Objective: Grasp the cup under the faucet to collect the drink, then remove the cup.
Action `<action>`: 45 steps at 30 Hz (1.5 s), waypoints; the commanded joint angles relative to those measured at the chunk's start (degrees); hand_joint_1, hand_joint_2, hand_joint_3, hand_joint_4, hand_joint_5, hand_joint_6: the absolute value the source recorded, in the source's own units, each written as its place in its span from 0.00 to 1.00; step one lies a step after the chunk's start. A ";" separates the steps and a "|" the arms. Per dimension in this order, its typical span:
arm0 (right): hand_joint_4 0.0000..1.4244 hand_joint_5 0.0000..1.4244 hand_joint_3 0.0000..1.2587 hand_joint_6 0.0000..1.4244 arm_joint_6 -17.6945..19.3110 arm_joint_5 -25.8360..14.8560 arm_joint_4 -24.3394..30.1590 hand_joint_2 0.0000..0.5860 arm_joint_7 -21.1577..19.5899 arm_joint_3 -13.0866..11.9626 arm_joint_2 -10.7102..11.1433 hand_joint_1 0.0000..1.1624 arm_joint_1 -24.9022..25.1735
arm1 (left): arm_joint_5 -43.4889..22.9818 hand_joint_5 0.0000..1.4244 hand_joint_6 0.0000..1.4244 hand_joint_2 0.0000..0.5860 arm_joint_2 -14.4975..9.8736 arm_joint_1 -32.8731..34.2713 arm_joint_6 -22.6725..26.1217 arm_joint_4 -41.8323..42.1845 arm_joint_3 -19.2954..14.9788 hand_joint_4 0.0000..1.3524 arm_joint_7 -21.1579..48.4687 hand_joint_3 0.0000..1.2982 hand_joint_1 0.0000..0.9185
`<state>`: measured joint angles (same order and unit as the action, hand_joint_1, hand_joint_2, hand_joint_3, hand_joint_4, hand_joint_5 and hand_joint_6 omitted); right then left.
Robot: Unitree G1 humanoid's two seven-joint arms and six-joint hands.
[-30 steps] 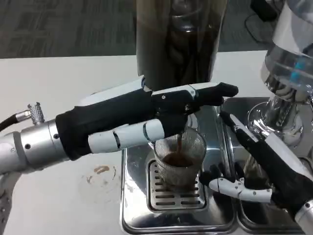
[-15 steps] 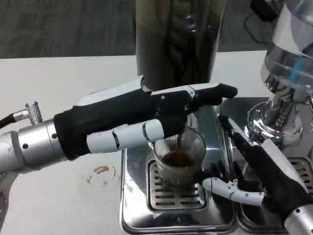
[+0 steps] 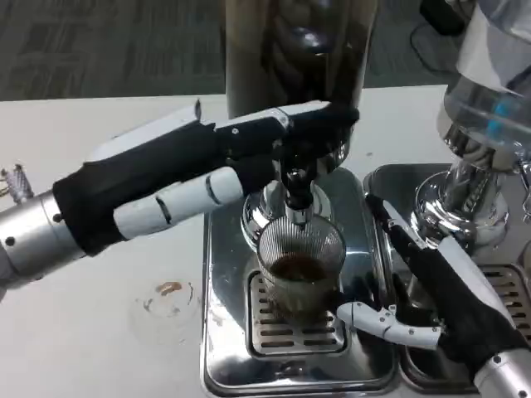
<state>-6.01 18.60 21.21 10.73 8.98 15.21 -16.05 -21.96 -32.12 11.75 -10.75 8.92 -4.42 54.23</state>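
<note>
A ribbed clear cup (image 3: 299,267) with dark drink in its bottom stands on the grate of the steel drip tray (image 3: 226,348), right under the faucet (image 3: 297,192) of the tall dark dispenser (image 3: 294,50). My left hand (image 3: 207,170) stretches flat across above the cup, its dark fingertips (image 3: 336,116) at the dispenser's base beside the faucet, holding nothing. My right hand (image 3: 444,290) lies open just right of the cup with its fingers spread. Its white thumb (image 3: 386,322) reaches toward the cup's foot, and whether it touches the glass I cannot tell.
A second dispenser (image 3: 489,116) with a chrome foot stands at the right over its own tray (image 3: 415,377). A small brown stain (image 3: 168,289) marks the white table left of the drip tray.
My left hand has drawn back to the left and lifted off above the cup, baring the faucet. The thin stream into the cup is gone. My right hand has edged slightly closer to the cup.
</note>
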 commanded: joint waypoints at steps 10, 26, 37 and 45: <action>0.00 0.00 0.00 0.00 2.34 0.49 -2.46 0.27 -0.86 1.15 -0.30 0.59 1.15 | 4.16 0.08 0.00 0.41 4.24 -12.46 -8.44 -1.60 -10.49 0.00 -14.28 0.12 0.00; 0.00 0.00 0.00 0.00 -0.86 -0.07 -2.38 0.23 0.72 3.12 -1.49 0.58 3.10 | 21.84 0.30 0.04 0.44 6.92 -21.90 -22.64 -13.11 -13.59 0.22 -31.71 0.31 0.00; 0.00 0.00 0.00 0.00 0.20 0.12 -4.85 0.24 -2.00 4.25 -4.59 0.62 2.99 | 23.16 0.31 0.04 0.43 5.24 -20.36 -24.17 -22.38 -11.55 0.23 -33.38 0.32 0.00; 0.00 0.00 0.00 0.00 3.97 0.20 -9.70 0.23 -5.63 5.52 -6.67 0.65 4.16 | 21.23 0.32 0.04 0.44 3.39 -18.54 -24.80 -25.46 -11.65 0.24 -32.29 0.32 0.00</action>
<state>-3.94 18.79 13.11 6.40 14.28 9.25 -12.68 0.33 -27.37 -7.83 -34.43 -15.41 -16.50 21.28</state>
